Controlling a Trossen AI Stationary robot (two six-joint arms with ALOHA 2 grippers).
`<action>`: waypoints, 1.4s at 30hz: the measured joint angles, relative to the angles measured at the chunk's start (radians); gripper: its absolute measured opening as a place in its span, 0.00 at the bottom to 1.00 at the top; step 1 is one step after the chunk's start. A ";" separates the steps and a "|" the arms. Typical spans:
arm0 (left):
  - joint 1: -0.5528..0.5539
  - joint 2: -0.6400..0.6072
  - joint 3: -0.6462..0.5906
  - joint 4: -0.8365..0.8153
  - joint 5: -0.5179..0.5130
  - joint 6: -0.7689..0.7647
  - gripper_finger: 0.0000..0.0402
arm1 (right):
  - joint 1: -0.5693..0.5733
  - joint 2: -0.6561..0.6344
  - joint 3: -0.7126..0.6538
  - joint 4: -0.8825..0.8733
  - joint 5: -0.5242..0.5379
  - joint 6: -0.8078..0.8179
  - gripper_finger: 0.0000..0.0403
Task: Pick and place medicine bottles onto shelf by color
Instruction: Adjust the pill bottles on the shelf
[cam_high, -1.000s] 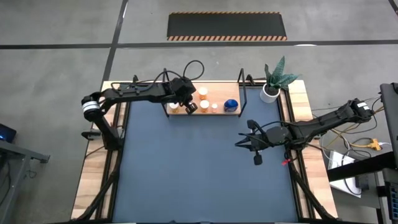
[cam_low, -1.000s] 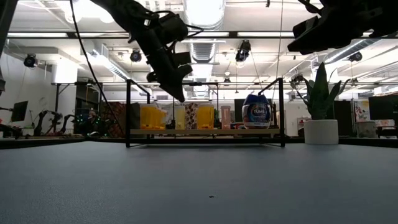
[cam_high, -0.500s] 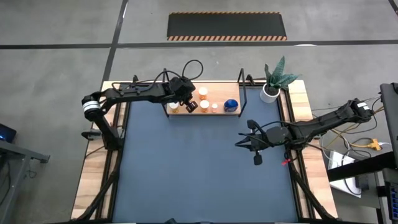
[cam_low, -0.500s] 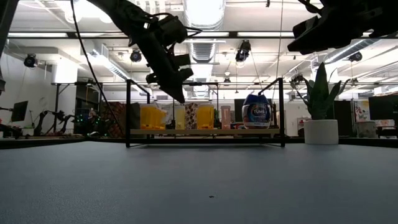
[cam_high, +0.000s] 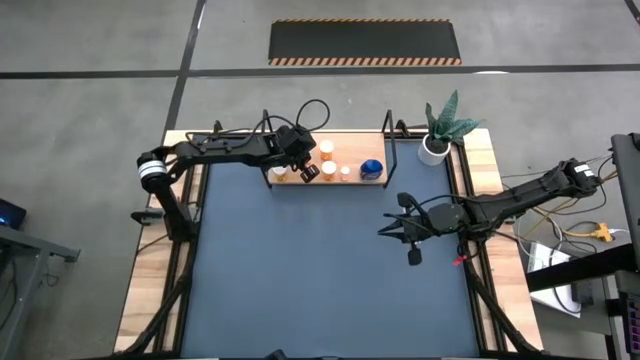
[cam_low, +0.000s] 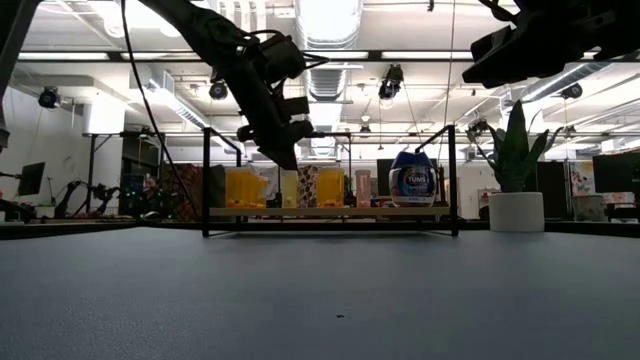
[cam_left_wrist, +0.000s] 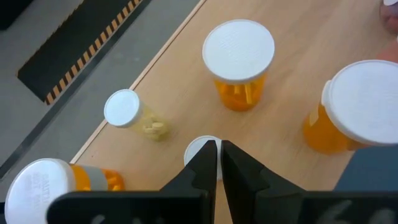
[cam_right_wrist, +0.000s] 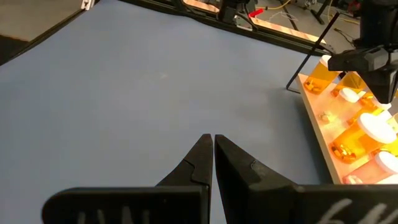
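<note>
The left tool (cam_high: 307, 170) hovers over the left half of the flat light-wood shelf with black wire end frames (cam_high: 353, 181), which stands at the far edge of the dark-blue desk mat (cam_high: 320, 270). Its two dark fingers (cam_left_wrist: 206, 163) are pressed together with nothing between them, so it is clenched and empty. Directly beneath the fingertips in the left wrist view sits a small white-capped bottle (cam_left_wrist: 198, 148), upright, its cap just showing past the tips. Around it stand more orange bottles with white caps: a wide one (cam_left_wrist: 239, 68), a larger one (cam_left_wrist: 356, 111), a slim clear one holding pale pills (cam_left_wrist: 135, 116), and one near the shelf's end (cam_left_wrist: 57, 182).

The round blue bottle with a label (cam_low: 412, 181) stands toward the right end of the shelf, apart from the orange group (cam_low: 245, 187).

The relation that matters: every bottle in view is already on the shelf, the orange group below the left tool, with their long axes vertical. The left arm is far nearer.

The right tool (cam_high: 408, 238) waits over the mat's right side, well apart from the shelf, its fingers likewise closed on nothing. No bottle shows on the mat itself.
</note>
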 joint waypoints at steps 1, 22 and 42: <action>0.000 0.000 0.000 0.000 0.000 0.000 0.02 | 0.000 0.000 0.000 0.000 0.000 0.000 0.02; 0.000 -0.002 0.002 -0.007 -0.002 -0.007 0.02 | 0.000 0.000 0.000 0.000 0.000 0.011 0.02; 0.000 -0.005 0.009 -0.035 -0.003 -0.008 0.02 | 0.000 0.000 0.000 0.000 0.000 0.012 0.02</action>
